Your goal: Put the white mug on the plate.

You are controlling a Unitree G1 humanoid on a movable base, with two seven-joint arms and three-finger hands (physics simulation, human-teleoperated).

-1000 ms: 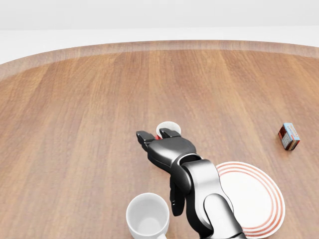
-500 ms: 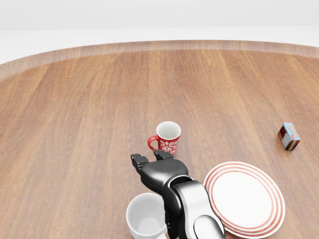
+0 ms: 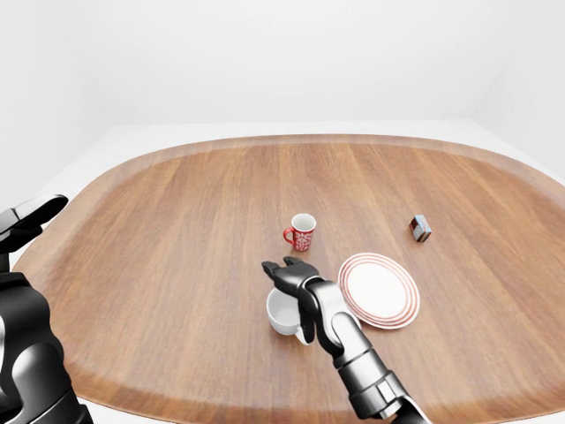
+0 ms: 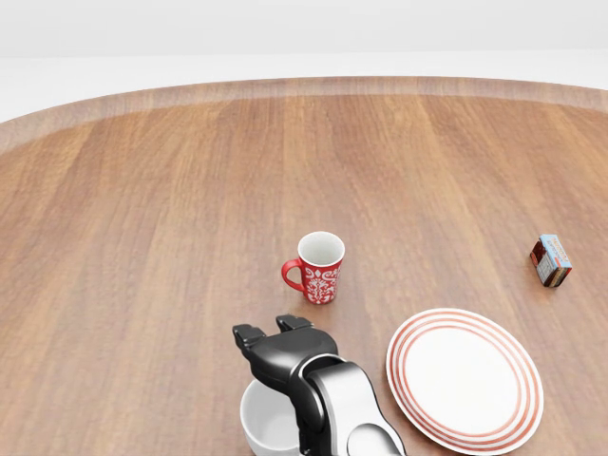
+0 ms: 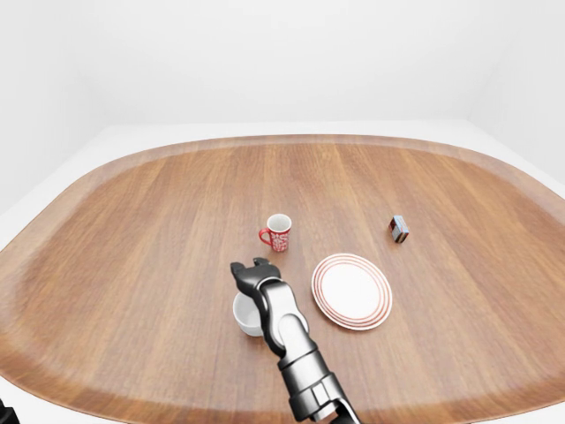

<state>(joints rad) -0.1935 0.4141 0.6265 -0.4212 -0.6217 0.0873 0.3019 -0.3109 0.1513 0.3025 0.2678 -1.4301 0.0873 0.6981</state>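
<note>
Down near the bottom edge of the head view, the white mug [image 4: 269,424] stood upright on the wooden table [image 4: 142,237], its open mouth facing up and its right side covered by the robot's own arm. The right hand [image 4: 275,344] hung directly over the mug's far rim — fingers [image 4: 249,335] spread and pointing away from the robot, closed on nothing. Whether any part of the palm touched the rim could not be told from these views.

The plate [image 4: 465,376], white with red rings, lay flat just to the right of the mug, with only the forearm between them in the head view. It held nothing. A red mug [image 4: 318,267] with a white pattern stood upright farther off, beyond the hand, its handle turned to the left; it was apart from both the hand and the white mug. Well off to the right, a small box [image 4: 550,260] sat alone on the wood.

The left hand [image 3: 26,221] showed only at the left edge of the left-eye view — raised beside the table and well apart from everything on it, its fingers extended and holding nothing.
</note>
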